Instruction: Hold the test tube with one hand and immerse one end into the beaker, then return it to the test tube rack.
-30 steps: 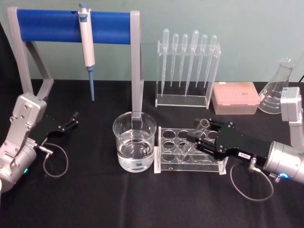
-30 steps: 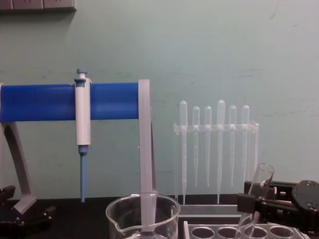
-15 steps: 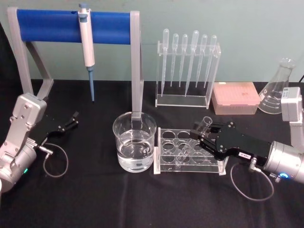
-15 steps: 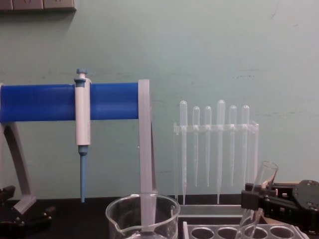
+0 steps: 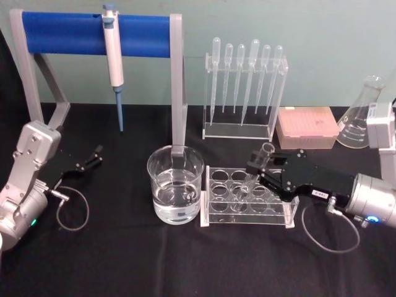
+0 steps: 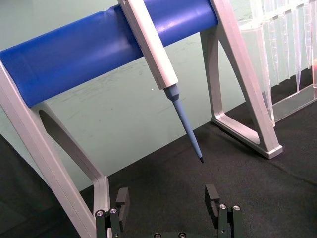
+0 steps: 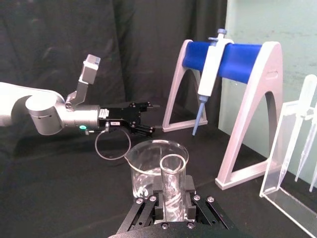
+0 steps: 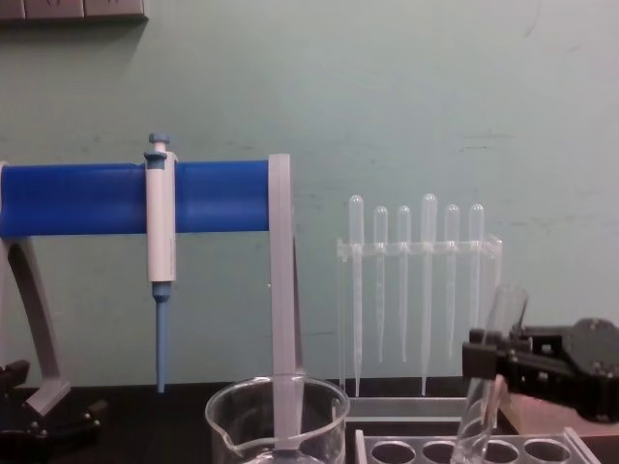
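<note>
Left gripper point(image 5: 93, 157) sits parked at the left of the bench point(image 5: 124, 266), fingers spread wide and holding nothing. The beaker point(image 5: 175, 184), partly filled with clear liquid, stands just left of the test tube rack point(image 5: 247, 207). Over the rack, the right gripper point(image 5: 258, 171) is clamped on the test tube point(image 5: 244, 189) below its rim. The tube's long axis tilts, rim leaning right, rounded end low among the rack holes. The beaker lies left of the tube, so the move likely needs a lift clear, then a leftward carry.
</note>
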Available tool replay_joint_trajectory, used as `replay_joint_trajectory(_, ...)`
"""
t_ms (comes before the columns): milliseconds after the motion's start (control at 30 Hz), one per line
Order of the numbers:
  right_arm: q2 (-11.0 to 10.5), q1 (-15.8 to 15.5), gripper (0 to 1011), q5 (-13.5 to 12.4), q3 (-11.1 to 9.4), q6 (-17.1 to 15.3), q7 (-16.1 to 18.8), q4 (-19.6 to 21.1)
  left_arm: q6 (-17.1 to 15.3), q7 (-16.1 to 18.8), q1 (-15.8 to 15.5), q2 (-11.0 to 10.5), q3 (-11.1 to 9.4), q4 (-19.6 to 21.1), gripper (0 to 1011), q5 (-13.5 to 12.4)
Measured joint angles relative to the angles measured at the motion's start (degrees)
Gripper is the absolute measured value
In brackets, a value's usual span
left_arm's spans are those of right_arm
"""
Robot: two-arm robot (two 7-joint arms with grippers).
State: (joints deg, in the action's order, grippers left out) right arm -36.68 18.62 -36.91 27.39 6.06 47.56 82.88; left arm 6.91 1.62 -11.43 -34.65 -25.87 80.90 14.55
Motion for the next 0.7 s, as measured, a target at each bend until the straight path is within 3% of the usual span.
replay_joint_trajectory(333,-2.27,3.21,241,-0.55,0.77,-4.25,0.52,3.43,0.00,0.00,0.00,0.00,0.00,0.00,1000,0.00)
replay_joint_trajectory(700,-4.70,8.94,241,-2.28,2.55,-11.66,1.82,6.52,0.00,0.00,0.00,0.00,0.00,0.00,1000,0.00)
